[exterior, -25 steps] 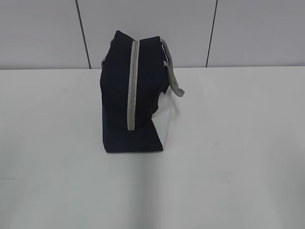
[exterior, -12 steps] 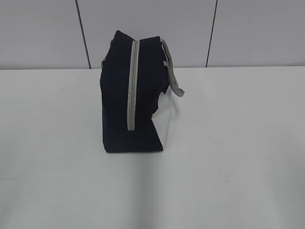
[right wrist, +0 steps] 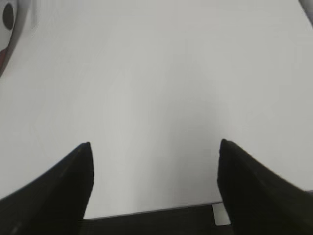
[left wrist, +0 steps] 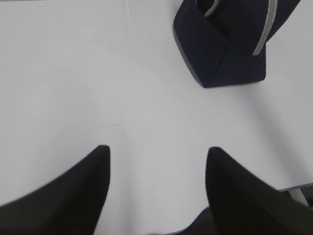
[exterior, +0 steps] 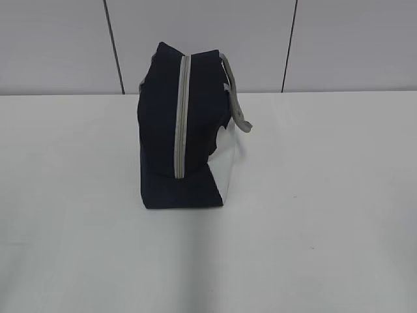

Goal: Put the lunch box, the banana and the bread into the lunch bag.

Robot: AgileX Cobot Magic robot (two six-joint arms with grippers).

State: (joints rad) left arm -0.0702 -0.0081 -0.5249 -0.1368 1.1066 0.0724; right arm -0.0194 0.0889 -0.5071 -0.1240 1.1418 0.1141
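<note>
The navy-blue lunch bag [exterior: 182,127] stands upright on the white table [exterior: 326,195], its grey zipper closed down the end that faces the camera, a grey handle hanging at its right. It also shows at the top right of the left wrist view [left wrist: 225,44]. A sliver of its white printed side shows at the top left of the right wrist view [right wrist: 7,29]. The lunch box, the banana and the bread are out of view. My left gripper [left wrist: 157,151] is open and empty above bare table. My right gripper [right wrist: 154,146] is open and empty near the table's front edge. Neither gripper shows in the exterior view.
A grey panelled wall [exterior: 65,45] stands behind the table. The table's front edge [right wrist: 146,210] runs just below the right gripper.
</note>
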